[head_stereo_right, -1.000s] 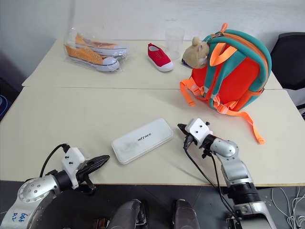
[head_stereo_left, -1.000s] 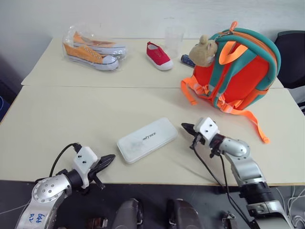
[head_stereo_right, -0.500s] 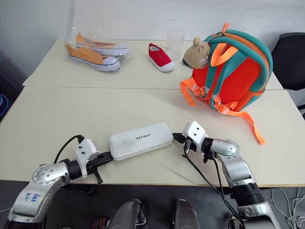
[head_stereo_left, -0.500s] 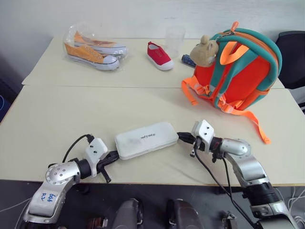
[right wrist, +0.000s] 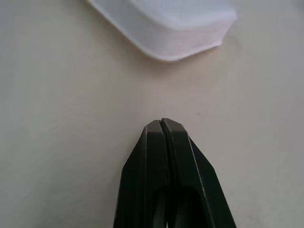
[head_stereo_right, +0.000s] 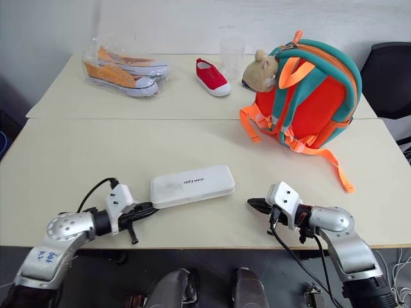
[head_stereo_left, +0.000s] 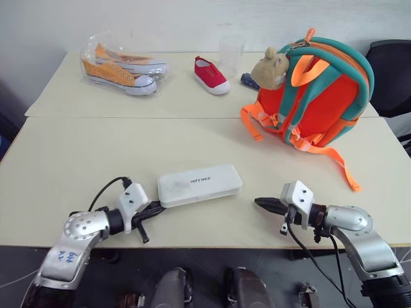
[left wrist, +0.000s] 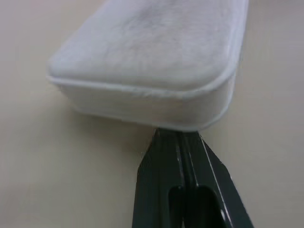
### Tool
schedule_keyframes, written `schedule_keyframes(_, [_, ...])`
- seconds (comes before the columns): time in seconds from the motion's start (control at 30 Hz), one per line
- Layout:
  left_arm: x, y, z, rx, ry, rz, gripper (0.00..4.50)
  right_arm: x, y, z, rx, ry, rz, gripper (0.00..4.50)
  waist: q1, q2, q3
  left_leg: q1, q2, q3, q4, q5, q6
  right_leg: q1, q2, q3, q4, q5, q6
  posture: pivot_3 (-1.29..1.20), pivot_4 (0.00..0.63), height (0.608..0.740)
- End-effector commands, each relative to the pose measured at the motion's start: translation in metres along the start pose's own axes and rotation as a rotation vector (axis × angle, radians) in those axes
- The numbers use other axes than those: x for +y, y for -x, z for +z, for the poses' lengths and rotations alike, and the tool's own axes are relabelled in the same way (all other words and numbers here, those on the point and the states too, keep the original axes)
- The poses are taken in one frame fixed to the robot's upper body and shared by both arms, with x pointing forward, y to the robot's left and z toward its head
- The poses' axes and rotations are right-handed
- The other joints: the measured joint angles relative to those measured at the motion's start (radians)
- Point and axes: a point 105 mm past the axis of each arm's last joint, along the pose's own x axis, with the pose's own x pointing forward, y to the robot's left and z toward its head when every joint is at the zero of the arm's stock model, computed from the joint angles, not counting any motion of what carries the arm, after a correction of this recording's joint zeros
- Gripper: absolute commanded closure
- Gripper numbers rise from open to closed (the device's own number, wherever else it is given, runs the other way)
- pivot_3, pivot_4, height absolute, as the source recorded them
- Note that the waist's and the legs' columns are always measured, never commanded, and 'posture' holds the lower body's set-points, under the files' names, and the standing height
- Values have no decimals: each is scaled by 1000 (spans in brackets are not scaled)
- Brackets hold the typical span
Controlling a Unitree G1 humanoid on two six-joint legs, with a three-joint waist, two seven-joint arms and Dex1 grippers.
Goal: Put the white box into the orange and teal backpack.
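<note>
The white box [head_stereo_left: 200, 185] lies flat near the front of the cream table [head_stereo_left: 83, 154], dark lettering on its lid. My left gripper [head_stereo_left: 155, 206] is shut, its tip against the box's left end [left wrist: 156, 109]. On the other side my right gripper [head_stereo_left: 260, 203] is shut too, a short gap away from the box's right end [right wrist: 185, 28]. The orange and teal backpack [head_stereo_left: 318, 90] stands upright at the back right, a tan plush bear [head_stereo_left: 271, 67] on its top and orange straps trailing onto the table.
At the back left a clear bag holds orange sneakers [head_stereo_left: 119, 67]. A red shoe [head_stereo_left: 210, 75] and a clear plastic cup [head_stereo_left: 231, 51] sit behind the middle. A black chair [head_stereo_left: 392, 64] stands past the table's right side.
The right gripper has pulled back from the box's right end, leaving a gap. The left gripper stays at the left end. The box has turned nearly square to the table edge.
</note>
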Motion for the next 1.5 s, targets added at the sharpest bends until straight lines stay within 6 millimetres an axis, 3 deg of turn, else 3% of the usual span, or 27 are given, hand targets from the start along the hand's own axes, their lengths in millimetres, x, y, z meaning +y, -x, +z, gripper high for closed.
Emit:
schedule_keyframes(0.03, [9,19,-7,9,43,67,4471,-13,0,7,-24,44,-51,4500,0,0,0,0,0,0,0,0,0,0,0,0,0,0,0,0,150,740])
schedule_keyframes(0.27, [12,10,29,-197,182,114,4471,-28,-26,7,-29,76,-81,4500,8,0,0,-2,-1,-1,1,0,0,0,0,-1,0,0,0,0,150,740])
schedule_keyframes(0.47, [-1,-6,28,-160,192,55,4471,-30,-45,14,-46,91,-65,4500,4,0,0,-1,-1,0,1,2,3,0,0,-1,0,0,0,0,150,740])
schedule_keyframes(0.67, [-2,-13,28,-141,184,38,4471,-22,-47,21,-75,85,-22,4500,5,0,0,-2,-1,-1,1,1,2,0,0,0,0,0,0,0,150,740])
schedule_keyframes(0.93, [-6,-34,48,-186,108,-41,4471,-11,-14,13,-22,53,-19,4500,14,0,0,-2,-2,-1,2,0,1,0,-1,-1,0,0,0,0,150,740])
schedule_keyframes(1.27, [-26,-49,50,-172,89,-142,4471,-13,26,-12,88,16,-101,4500,11,-1,0,-2,-2,-1,2,1,2,0,0,-1,0,0,1,0,150,740])
schedule_keyframes(1.37, [-19,-50,44,-140,108,-99,4471,-11,30,-14,100,3,-105,4500,11,-1,0,-2,-2,-1,2,1,2,1,0,-1,0,0,1,0,150,740])
schedule_keyframes(1.43, [-4,-47,39,-115,166,-12,4097,-11,35,-17,115,-3,-112,4500,12,-1,0,-2,-2,-1,2,1,2,1,0,-1,0,0,1,0,150,740])
schedule_keyframes(1.5, [-1,-40,43,-137,284,-30,3624,-16,43,-21,135,-5,-134,4500,13,-1,0,-2,-2,-1,2,2,3,1,0,-1,0,0,1,0,150,740])
